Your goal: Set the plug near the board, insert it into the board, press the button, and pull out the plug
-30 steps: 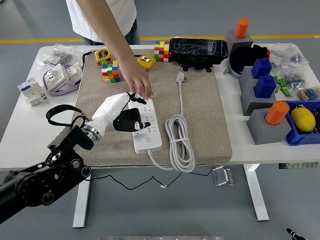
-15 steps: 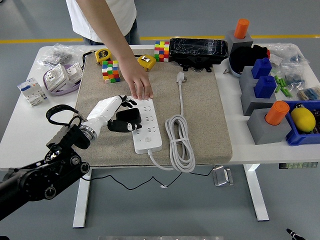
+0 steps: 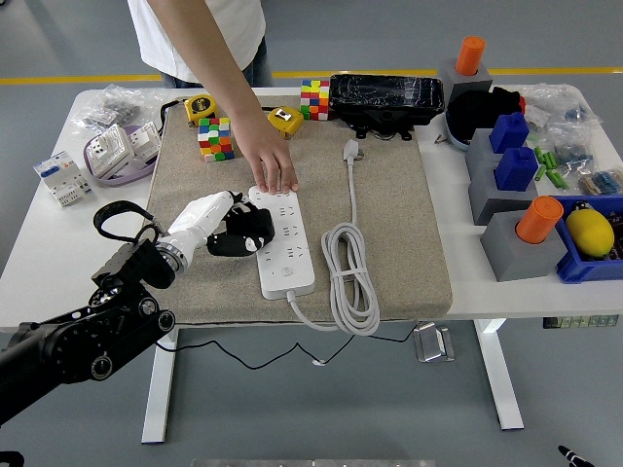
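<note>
Head view: on the tabletop [image 3: 44, 248] mat the board [image 3: 282, 241] is steadied by a person's hand [image 3: 273, 165], and beside it the left robot hand [image 3: 234, 232] is curled around the black plug [image 3: 255, 228], which could be jammed crooked if misaligned.

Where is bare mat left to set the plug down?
Free: mat right of the coiled cable, up to the mat's right edge. Crowded: power strip, with the left hand beside it and a person's hand on its far end.
</note>
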Robot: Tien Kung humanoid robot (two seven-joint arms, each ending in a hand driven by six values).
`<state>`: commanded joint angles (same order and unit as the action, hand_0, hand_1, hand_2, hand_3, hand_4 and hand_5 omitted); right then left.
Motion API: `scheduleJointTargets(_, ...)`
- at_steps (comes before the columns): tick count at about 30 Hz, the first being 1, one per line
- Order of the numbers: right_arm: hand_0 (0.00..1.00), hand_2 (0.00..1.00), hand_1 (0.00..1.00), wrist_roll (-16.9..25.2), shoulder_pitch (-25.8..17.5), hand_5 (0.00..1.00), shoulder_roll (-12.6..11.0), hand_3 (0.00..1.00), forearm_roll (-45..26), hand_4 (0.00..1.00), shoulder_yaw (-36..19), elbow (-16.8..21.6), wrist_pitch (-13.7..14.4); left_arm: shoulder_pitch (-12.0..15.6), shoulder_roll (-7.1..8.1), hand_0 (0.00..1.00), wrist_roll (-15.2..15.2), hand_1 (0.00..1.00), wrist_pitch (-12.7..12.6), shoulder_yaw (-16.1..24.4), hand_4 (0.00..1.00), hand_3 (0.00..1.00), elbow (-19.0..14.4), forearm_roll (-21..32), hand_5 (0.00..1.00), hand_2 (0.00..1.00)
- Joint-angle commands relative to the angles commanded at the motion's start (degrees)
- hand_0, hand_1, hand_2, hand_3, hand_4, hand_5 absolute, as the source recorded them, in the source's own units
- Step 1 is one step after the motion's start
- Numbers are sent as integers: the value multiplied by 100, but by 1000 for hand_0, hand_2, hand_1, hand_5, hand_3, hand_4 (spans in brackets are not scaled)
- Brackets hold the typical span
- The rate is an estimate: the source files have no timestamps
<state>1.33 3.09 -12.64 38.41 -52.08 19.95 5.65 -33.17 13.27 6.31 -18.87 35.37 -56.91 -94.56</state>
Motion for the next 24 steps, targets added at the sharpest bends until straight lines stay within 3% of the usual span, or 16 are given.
scheduleJointTargets(1, 610, 643, 638, 0, -1, 483, 0, 552, 0, 952, -4, 0, 0, -1, 1, 490, -8, 499, -4, -4, 742, 557, -5, 3, 322, 512)
scheduleJointTargets(2, 610, 643, 639, 0, -1, 483, 0, 552, 1, 952, -7, 0, 0, -2, 3, 377, -9, 396, 1, -5, 673, 517, -10, 13, 166, 431)
scheduleJointTargets(7, 610, 643, 639, 0, -4, 483, 7, 552, 7, 952, -31, 0, 0, 43, 16, 377, -193, 396, -12, 35, 673, 517, -48, 150, 166, 431)
scheduleJointTargets(8, 610, 643, 639, -1, -7, 483, 9, 552, 8, 952, -32, 0, -1, 57, 18, 369, -268, 382, -33, 50, 655, 509, -65, 170, 113, 405)
scheduleJointTargets(24, 610, 642, 638, -3, -15, 483, 34, 551, 26, 951, -68, 1, -3, 226, 112, 369, -867, 373, -270, 525, 651, 503, -168, 207, 106, 394)
